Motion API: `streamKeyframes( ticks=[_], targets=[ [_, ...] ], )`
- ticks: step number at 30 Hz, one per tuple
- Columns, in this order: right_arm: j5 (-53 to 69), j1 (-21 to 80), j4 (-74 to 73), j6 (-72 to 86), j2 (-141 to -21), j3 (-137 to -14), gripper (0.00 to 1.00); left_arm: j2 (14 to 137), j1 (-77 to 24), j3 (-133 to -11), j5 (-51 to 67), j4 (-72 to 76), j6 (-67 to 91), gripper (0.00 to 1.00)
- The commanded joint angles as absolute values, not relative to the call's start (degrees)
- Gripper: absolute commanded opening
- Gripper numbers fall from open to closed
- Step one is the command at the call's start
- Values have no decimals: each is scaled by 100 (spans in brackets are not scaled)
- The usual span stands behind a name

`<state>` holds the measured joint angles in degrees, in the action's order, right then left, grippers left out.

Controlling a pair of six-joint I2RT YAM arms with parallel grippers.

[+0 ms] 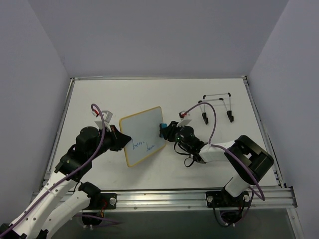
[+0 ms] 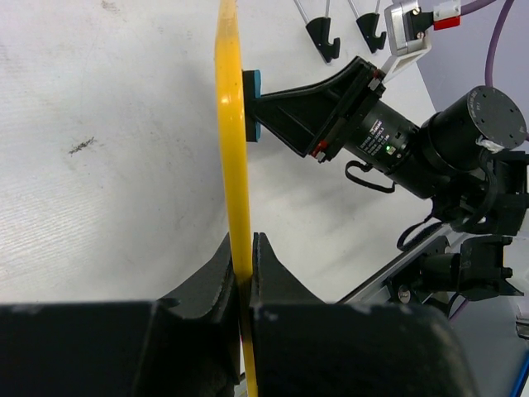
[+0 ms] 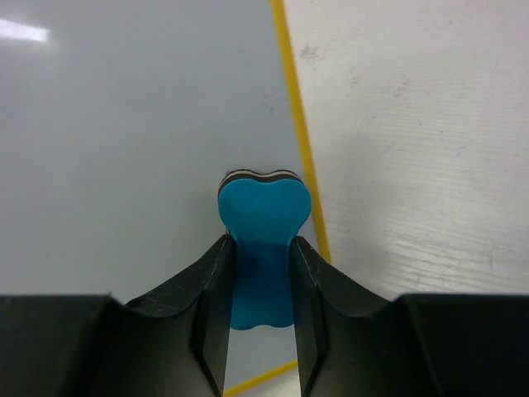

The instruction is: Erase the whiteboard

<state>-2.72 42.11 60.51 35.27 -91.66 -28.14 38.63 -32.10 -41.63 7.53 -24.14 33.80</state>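
Note:
The whiteboard (image 1: 143, 134), white with a thin yellow frame, is held tilted up off the table, with blue handwriting near its lower edge. My left gripper (image 1: 119, 138) is shut on its left edge; in the left wrist view the yellow frame (image 2: 231, 149) runs edge-on between my fingers. My right gripper (image 1: 167, 131) is shut on a small blue eraser (image 3: 263, 248) and presses it against the board's face near the right frame edge (image 3: 299, 141). The eraser also shows in the top view (image 1: 162, 128) and the left wrist view (image 2: 253, 106).
A black wire stand (image 1: 217, 106) sits at the back right of the white tabletop (image 1: 99, 99). A metal rail (image 1: 199, 198) runs along the near edge. Purple walls enclose the table on three sides.

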Motion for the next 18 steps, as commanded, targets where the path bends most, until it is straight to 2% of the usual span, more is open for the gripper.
streamKeyframes(
  ticks=[1,10,18],
  targets=[
    [-104,4877,5644,3271,-8816,-3276,0,3999,-3419,-4271,1978,-2294,3472,2],
    [-220,5773,5440,3296,-8420,-3867,0,4096,-3419,-4219,2004,-2118,3524,2],
    [-474,5828,4994,3243,-8455,-4069,0,4122,-3428,-4228,2039,-2092,3551,2]
  ],
)
